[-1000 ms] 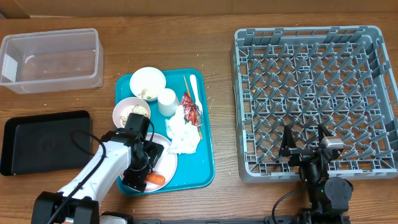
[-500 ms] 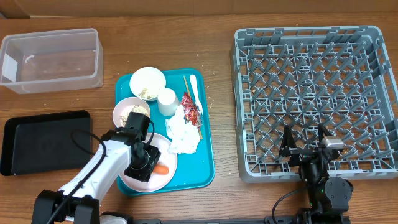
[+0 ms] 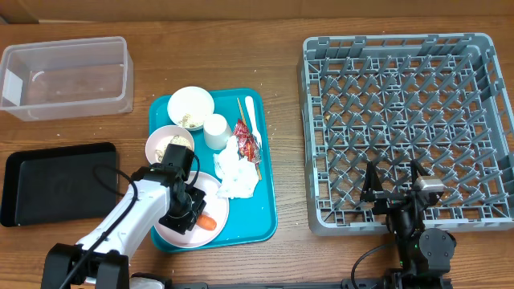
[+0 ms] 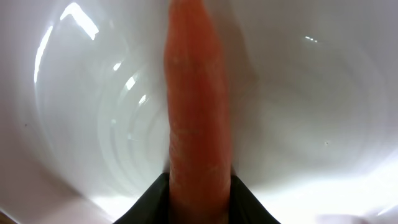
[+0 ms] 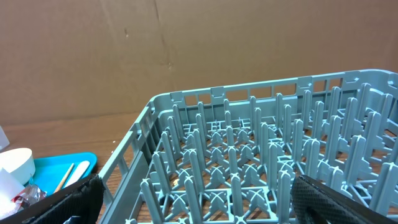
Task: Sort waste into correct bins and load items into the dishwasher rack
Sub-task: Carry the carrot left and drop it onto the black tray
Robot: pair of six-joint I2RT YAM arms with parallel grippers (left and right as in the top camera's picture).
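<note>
Left wrist view only: left end effector (image 4: 199, 200) grips one carrot piece (image 4: 196, 106) over plate (image 4: 311, 99); overhead: two bowls (image 3: 190, 103) (image 3: 163, 141), one cup (image 3: 216, 129) on teal tray (image 3: 265, 210); right end effector (image 3: 393, 189) spread wide.

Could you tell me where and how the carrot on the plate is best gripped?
Take the carrot across its narrow width, near the middle, coming down from above. It lies flat on the plate, long and rounded, so its two long sides are free and the plate blocks anything from below.
</note>
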